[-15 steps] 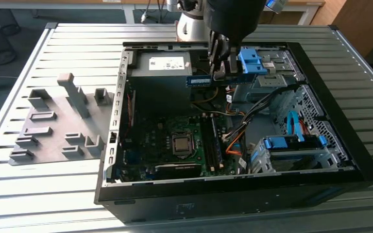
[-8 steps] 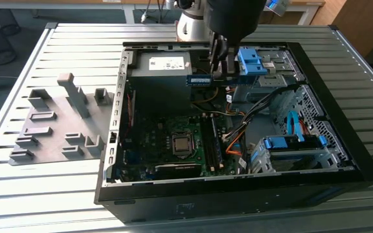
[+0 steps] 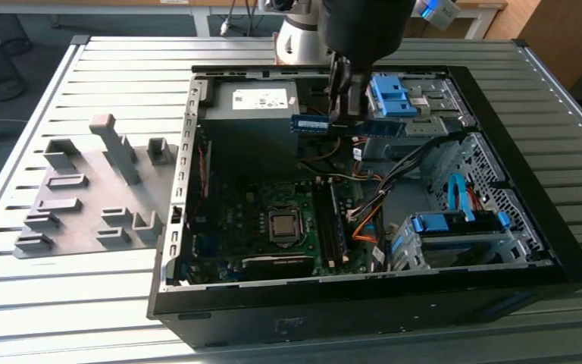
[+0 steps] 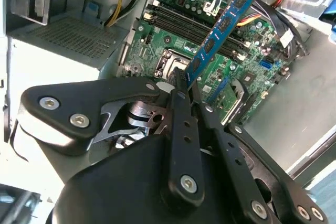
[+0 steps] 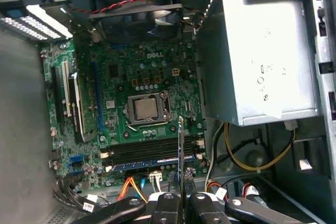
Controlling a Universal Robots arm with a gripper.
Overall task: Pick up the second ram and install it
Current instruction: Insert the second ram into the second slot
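My gripper [image 3: 339, 115] hangs over the open computer case [image 3: 372, 299], shut on the second ram [image 3: 347, 126], a thin blue stick held level above the case's far side. In the second wrist view the second ram [image 4: 223, 27] juts out from the gripper [image 4: 184, 85] over the motherboard [image 4: 173, 45]. In the first wrist view I see the second ram [image 5: 180, 148] edge-on, rising from the gripper [image 5: 181, 199] across the long memory slots [image 5: 152, 150]. A blue stick [image 5: 149, 164] sits in one slot.
The grey power supply [image 3: 255, 98] fills the case's far corner, with the processor socket [image 3: 284, 225] in mid-board. Blue drive cages [image 3: 453, 227] and loose cables [image 3: 367, 212] crowd the exterior view's right. A grey fixture plate with blocks [image 3: 89, 197] lies on the slatted table at the exterior view's left.
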